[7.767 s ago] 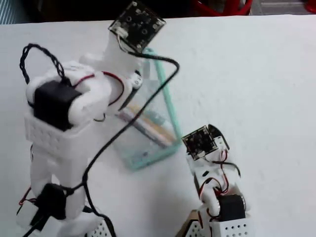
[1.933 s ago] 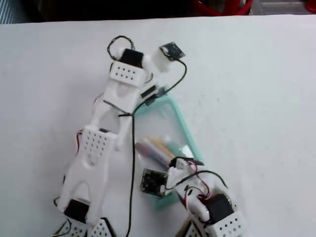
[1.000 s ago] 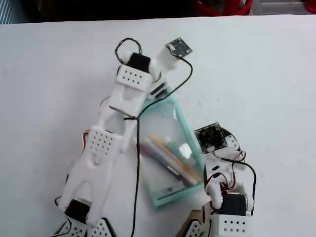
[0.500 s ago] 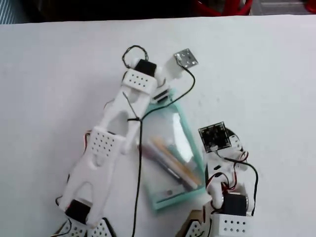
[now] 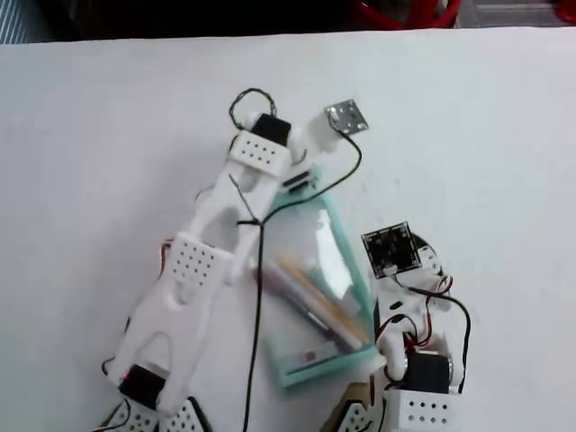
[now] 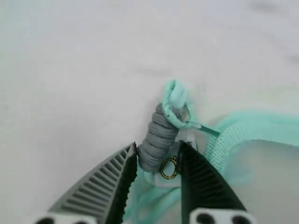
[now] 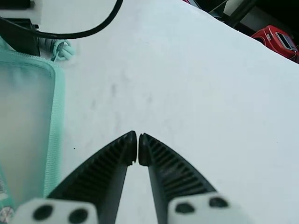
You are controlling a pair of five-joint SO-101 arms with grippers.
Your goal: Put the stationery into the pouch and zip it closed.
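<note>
A clear pouch [image 5: 317, 270] with a teal edge lies on the white table, with pens and other stationery [image 5: 310, 297] inside it. At the pouch's far corner my left gripper [image 5: 304, 180] [image 6: 158, 156] is shut on the zipper pull [image 6: 156, 137], a grey wrapped cord with a teal knot and a gold ring. The teal zipper band [image 6: 243, 130] runs off beside it. My right gripper [image 7: 138, 145] is shut on nothing above bare table, just beside the pouch's long edge [image 7: 55, 116]. The right arm [image 5: 405, 297] is folded back near the pouch's near right corner.
A black cable [image 5: 256, 297] from the left arm crosses over the pouch. Red objects [image 5: 396, 13] [image 7: 275, 39] stand beyond the table's far edge. The arm bases [image 5: 396, 409] sit at the near edge. White table [image 5: 486, 135] stretches to the far right and left.
The right arm pulled back off the pouch and folded up beside it. The left arm has drawn the zipper pull along to the pouch's far corner, and the pouch has slid nearer and to the right.
</note>
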